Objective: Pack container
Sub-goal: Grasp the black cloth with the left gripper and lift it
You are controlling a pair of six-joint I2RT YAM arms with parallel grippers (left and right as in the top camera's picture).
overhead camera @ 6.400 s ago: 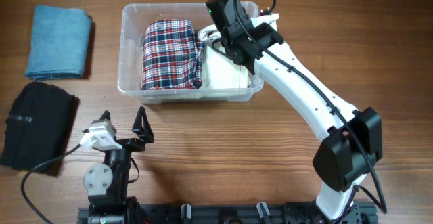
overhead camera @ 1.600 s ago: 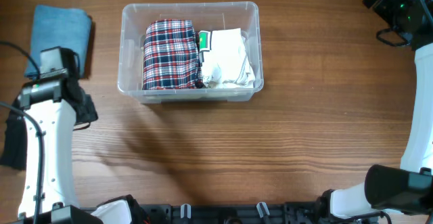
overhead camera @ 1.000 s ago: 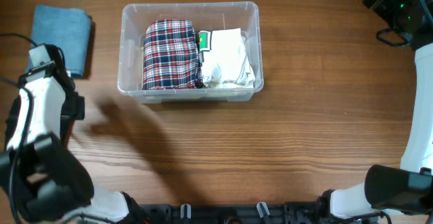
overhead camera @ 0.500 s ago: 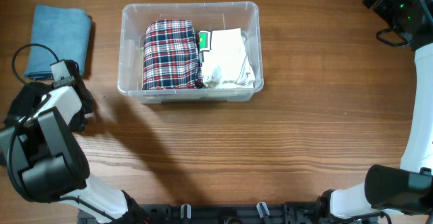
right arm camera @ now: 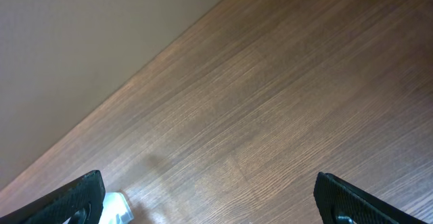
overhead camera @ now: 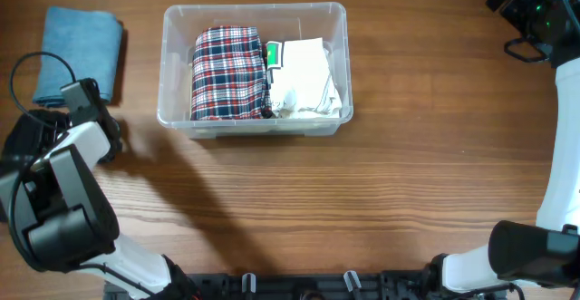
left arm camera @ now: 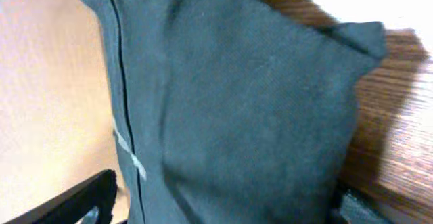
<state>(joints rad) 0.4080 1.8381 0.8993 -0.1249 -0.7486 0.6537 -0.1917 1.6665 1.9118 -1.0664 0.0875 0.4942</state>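
The left arm [overhead camera: 68,169] has drawn back left of the container [overhead camera: 254,12], which stands between the grippers, left gripper [left arm camera: 226,197] spread over the dark garment [left arm camera: 237,102], right gripper [right arm camera: 210,197] spread idle; a shallow pinch risks unfolding the garment.

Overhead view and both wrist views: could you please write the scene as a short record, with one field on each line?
container: clear bin on the table, open at the top
inside container: plaid cloth and white cloth, side by side
outside container: blue cloth, dark garment
left gripper: open, one finger on either side of the dark garment
right gripper: open, over bare table, away from the container
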